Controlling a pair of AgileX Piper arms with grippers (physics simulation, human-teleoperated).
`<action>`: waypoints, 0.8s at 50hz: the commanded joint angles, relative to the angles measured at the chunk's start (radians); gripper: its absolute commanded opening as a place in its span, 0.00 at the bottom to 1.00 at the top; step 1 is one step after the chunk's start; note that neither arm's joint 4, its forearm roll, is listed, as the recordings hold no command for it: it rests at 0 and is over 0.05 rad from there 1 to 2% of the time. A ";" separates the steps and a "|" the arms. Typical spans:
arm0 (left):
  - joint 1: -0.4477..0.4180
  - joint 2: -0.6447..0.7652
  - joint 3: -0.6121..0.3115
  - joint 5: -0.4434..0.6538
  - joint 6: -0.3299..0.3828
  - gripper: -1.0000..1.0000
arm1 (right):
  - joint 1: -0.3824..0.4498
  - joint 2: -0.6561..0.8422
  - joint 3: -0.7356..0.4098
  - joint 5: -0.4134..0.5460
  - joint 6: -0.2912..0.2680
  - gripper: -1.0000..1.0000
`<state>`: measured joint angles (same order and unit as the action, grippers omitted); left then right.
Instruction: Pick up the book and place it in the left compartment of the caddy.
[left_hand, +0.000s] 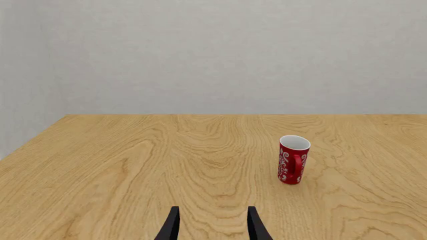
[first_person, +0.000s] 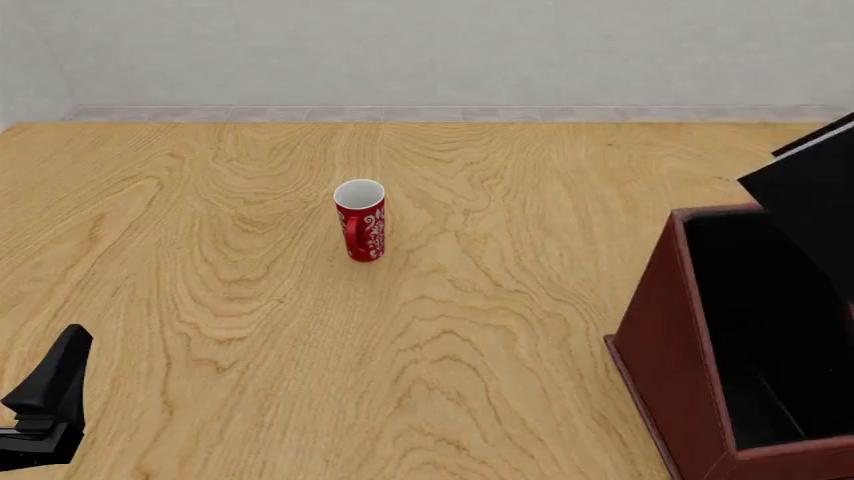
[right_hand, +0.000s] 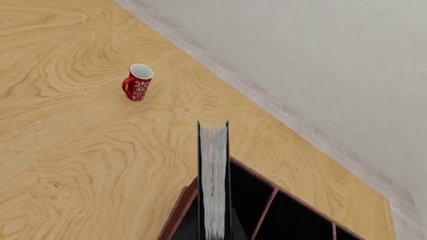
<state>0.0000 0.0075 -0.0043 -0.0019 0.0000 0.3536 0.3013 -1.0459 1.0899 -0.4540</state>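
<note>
The black book (first_person: 814, 200) hangs tilted over the dark red-brown caddy (first_person: 667, 350) at the table's right edge. In the right wrist view the book (right_hand: 213, 180) is edge-on, white pages facing the camera. It sits over the left compartment (right_hand: 245, 200), between the outer wall and the divider (right_hand: 265, 212). My right gripper's fingers are hidden behind the book, which stays held in the air. The left compartment (first_person: 761, 340) shows black inside. My left gripper (left_hand: 213, 227) stays low at the near left, open and holding nothing; its arm (first_person: 47, 400) shows in the front view.
A red cup (first_person: 359, 220) with white pattern stands upright mid-table, well left of the caddy; it also shows as the cup (left_hand: 293, 160) and the cup (right_hand: 137, 82). A grey wall bounds the table's far edge.
</note>
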 joint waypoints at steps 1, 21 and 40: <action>0.000 0.000 0.000 0.000 0.000 1.00 | -0.047 -0.041 -0.035 0.057 0.026 0.00; 0.000 0.000 0.000 0.000 0.000 1.00 | -0.174 -0.100 -0.015 0.128 0.075 0.00; 0.000 0.000 0.000 0.000 0.000 1.00 | -0.266 -0.130 0.093 0.110 0.127 0.00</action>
<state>0.0000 0.0075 -0.0043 -0.0019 0.0000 0.1362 0.1837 -0.9849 1.2069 -0.3666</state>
